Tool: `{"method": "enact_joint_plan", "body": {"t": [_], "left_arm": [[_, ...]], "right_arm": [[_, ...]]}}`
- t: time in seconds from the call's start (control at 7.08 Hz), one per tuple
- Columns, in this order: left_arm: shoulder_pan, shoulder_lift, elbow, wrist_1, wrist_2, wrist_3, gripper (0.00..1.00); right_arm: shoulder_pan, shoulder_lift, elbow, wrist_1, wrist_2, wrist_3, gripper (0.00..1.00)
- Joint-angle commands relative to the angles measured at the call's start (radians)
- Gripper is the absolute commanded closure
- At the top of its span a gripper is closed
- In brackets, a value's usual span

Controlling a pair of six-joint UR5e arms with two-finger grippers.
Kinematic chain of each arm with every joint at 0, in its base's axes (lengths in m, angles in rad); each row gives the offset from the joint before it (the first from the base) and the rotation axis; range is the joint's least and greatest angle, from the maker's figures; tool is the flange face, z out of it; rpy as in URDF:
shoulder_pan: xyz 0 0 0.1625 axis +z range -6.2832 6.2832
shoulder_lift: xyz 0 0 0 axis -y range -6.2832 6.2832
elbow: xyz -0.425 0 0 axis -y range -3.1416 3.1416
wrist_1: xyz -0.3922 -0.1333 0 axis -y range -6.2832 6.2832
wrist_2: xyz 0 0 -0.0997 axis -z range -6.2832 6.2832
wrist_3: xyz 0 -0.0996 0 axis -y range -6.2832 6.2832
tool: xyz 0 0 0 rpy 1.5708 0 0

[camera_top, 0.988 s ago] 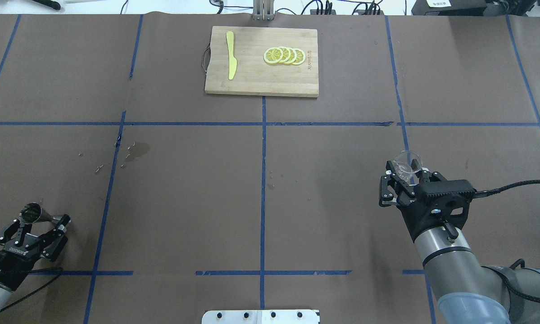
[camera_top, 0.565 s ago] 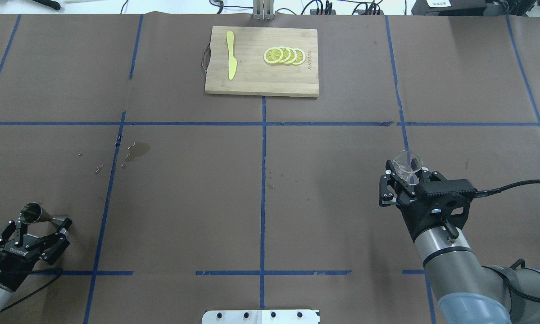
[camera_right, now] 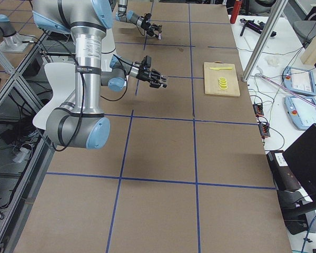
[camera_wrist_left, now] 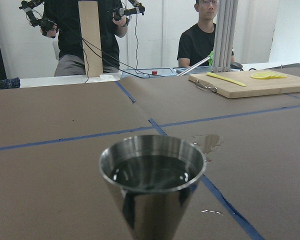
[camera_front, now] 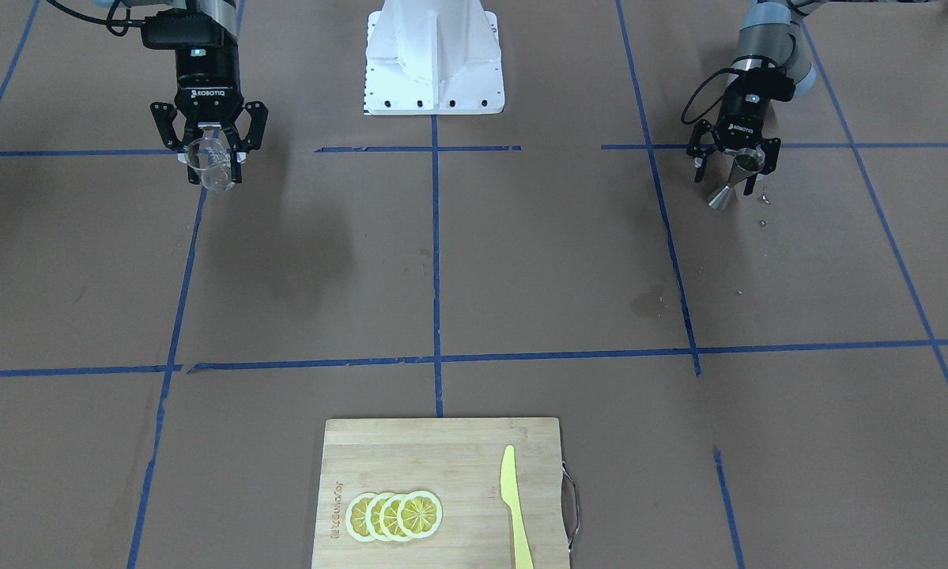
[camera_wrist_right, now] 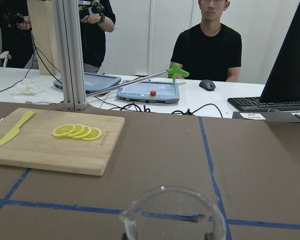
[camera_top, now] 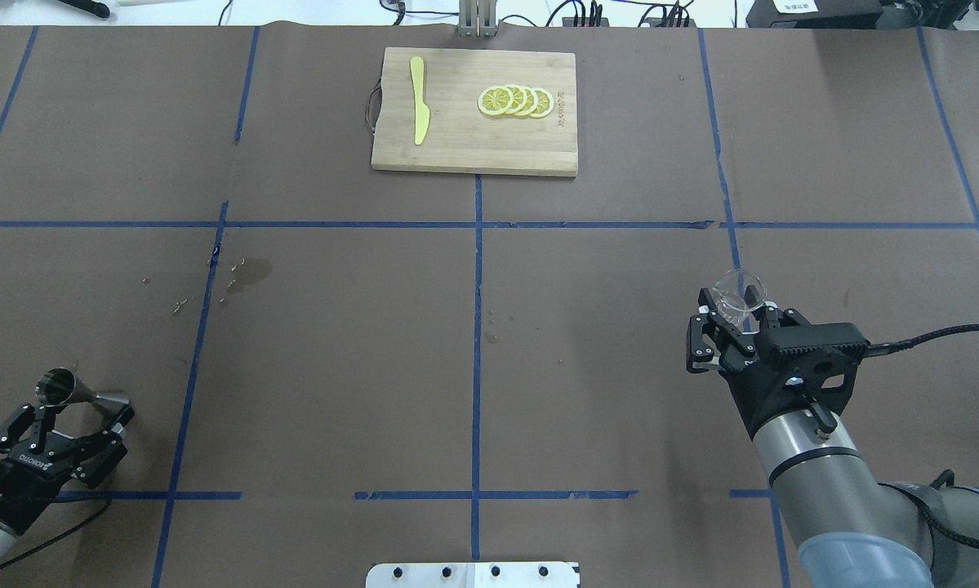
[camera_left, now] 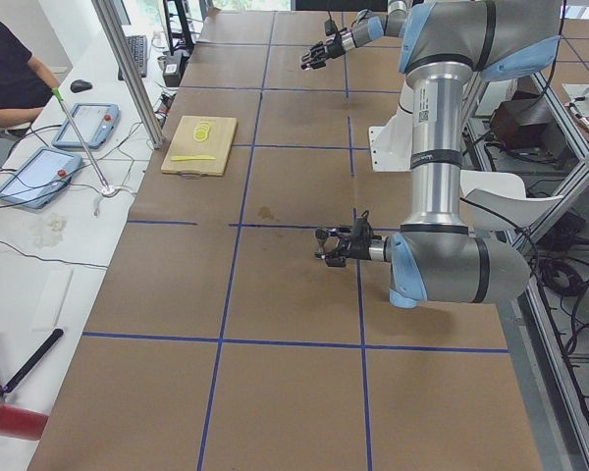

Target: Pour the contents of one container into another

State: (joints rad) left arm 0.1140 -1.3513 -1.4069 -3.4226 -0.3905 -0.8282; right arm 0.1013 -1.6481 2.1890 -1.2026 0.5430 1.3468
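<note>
In the front-facing view, the right gripper [camera_front: 211,158] is clamping the clear glass cup [camera_front: 209,175] between its fingers and holding it clear of the brown bench [camera_front: 521,276], with the cup's mouth showing toward the camera. Across the bench, the left gripper [camera_front: 730,167] is sitting low with its fingers spread apart. The steel jigger [camera_front: 725,190] is standing on the bench at the fingertips, and whether it touches them I cannot tell. A cutting board [camera_front: 450,442] is lying at the far edge, carrying lemon slices [camera_front: 394,515] and a yellow knife [camera_front: 513,506].

From overhead, the jigger is standing just ahead of the left gripper's parted fingers, near the bench's left corner. The cup is sticking out beyond the right gripper, well apart from the jigger. A dark wet patch [camera_top: 254,272] is showing left of centre.

The two side views are showing both arms stretched low over the bench, too small for finger detail.

The left wrist camera is looking straight at the jigger's upper cone, where a dark, glinting surface is lying inside. The right wrist camera is catching the cup's rim and pouring lip at the bottom edge, with the board beyond it.
</note>
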Motion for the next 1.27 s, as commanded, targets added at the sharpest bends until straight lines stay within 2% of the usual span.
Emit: {"method": "enact_joint_plan", "body": {"t": [0.0, 0.71, 1.13], "left_arm": [[-0.001, 0.039, -0.020, -0.003, -0.059, 0.003, 0.09], [-0.004, 0.173, -0.104, 0.002, -0.290, 0.001, 0.09], [-0.013, 0.277, -0.112, 0.000, -0.414, -0.003, 0.09]], "right_arm": [[0.000, 0.001, 0.003, 0.000, -0.002, 0.000, 1.00], [-0.002, 0.001, 0.003, 0.000, -0.002, 0.003, 1.00], [-0.003, 0.001, 0.001, 0.000, -0.002, 0.003, 1.00]]}}
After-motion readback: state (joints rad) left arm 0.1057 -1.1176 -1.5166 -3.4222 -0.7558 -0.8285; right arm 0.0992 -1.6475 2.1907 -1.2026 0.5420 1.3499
